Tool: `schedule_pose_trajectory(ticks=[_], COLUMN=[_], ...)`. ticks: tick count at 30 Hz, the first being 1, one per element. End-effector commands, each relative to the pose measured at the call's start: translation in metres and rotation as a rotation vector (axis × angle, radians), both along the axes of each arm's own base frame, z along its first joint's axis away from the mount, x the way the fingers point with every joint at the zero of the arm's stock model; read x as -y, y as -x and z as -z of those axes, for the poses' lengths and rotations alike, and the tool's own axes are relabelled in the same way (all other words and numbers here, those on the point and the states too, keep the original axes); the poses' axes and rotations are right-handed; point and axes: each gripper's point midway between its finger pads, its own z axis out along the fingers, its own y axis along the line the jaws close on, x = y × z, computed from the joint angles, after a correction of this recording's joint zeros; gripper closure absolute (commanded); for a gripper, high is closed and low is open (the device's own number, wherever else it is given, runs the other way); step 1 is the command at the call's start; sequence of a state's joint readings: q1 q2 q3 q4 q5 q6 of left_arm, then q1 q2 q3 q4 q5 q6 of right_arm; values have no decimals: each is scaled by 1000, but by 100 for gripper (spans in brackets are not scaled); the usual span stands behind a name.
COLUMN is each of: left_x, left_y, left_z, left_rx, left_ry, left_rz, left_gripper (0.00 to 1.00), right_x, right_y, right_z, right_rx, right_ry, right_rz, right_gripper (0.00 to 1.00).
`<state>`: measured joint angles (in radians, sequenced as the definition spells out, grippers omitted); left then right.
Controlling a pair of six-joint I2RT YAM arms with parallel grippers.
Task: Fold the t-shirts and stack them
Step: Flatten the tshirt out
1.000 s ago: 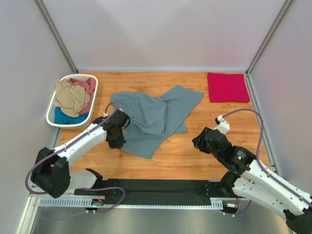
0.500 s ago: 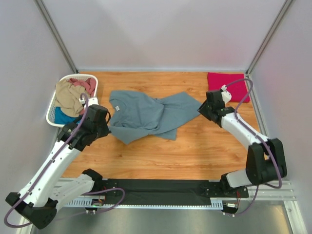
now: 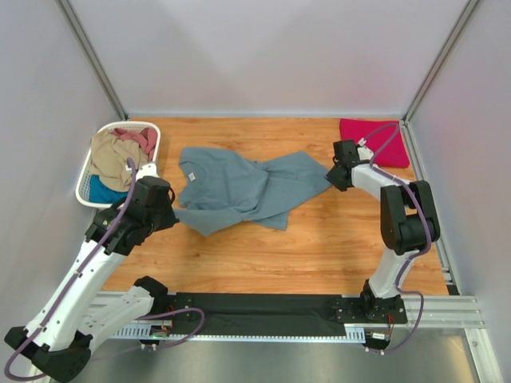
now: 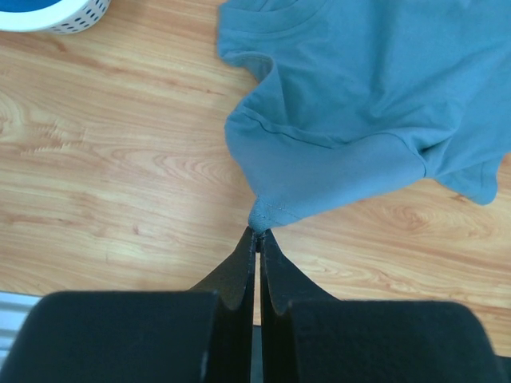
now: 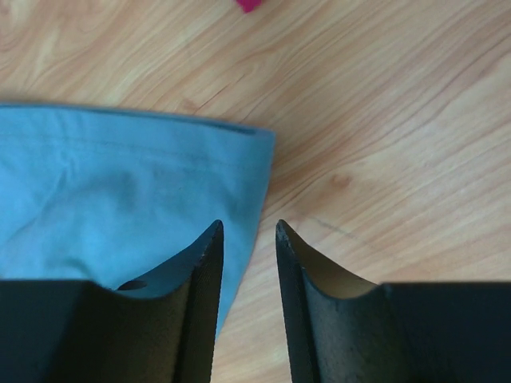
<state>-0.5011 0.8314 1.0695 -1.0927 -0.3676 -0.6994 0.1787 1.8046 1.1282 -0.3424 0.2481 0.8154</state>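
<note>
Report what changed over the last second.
The left pincer, shut on the edge of the grey-blue t-shirt, lifted that edge up off the table. The right pincer swung from the near right side out to the shirt's right corner. It is open and grips nothing. The folded crimson t-shirt and the basket with its pile stayed put.

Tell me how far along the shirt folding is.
Done: one crimson-pink shirt lies folded in the far right corner. In hand: the grey-blue shirt lies rumpled mid-table; the left fingers are shut on its near edge, the right fingers open over its right-hand corner. Left: folding it, plus the tan, dusty-pink and bright-blue shirts in the basket.
</note>
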Motion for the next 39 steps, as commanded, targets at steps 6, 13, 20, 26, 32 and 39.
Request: schedule_pose_trajectory(ticks=[6, 13, 20, 26, 32, 39], left_x=[-3, -3, -2, 1, -4, -7], left_y=[3, 2, 1, -2, -9, -12], left_z=[-3, -4, -6, -5, -37, -128], left_rx=[8, 10, 12, 12, 89, 258], left_ry=[-6, -9, -9, -1, 4, 62], left_rz=[12, 16, 19, 23, -11, -15], left_gripper=[100, 100, 100, 100, 100, 100], right_x=[21, 32, 37, 36, 50, 62], right_y=[-29, -30, -31, -32, -31, 43], right_z=[7, 22, 21, 19, -71, -272], right_rx=[4, -36, -38, -38, 51, 340], right_ry=[59, 101, 114, 121, 194, 213], right_rz=[30, 35, 19, -1, -19, -25], right_gripper=[67, 67, 64, 88, 100, 100])
